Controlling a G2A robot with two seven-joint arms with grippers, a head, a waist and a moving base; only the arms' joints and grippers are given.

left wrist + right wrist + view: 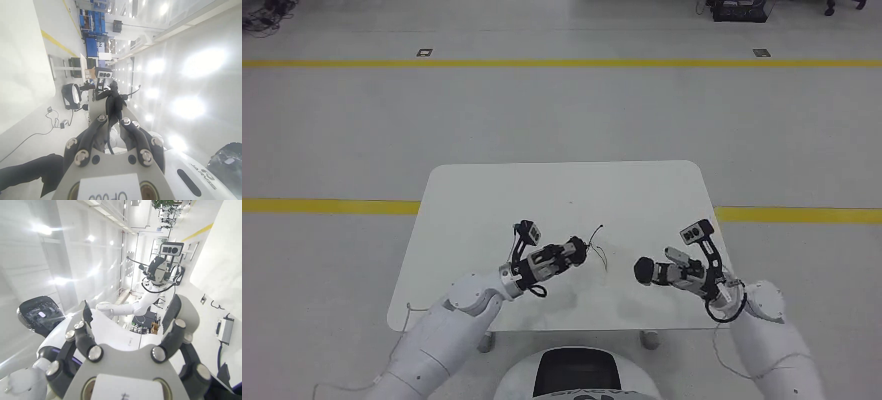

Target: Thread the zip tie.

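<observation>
Big open robot lab or industrial hall. White table (542,200) on pale glossy floor; yellow lane lines (542,63) beyond & beside table; blue workstation bays (92,20) far behind it; loose cables (53,121) + power brick (225,330) on floor near it.

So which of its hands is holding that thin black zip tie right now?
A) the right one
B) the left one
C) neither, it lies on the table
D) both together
B: the left gripper is shut on the zip tie, while the right gripper stands open with nothing in it.
</observation>
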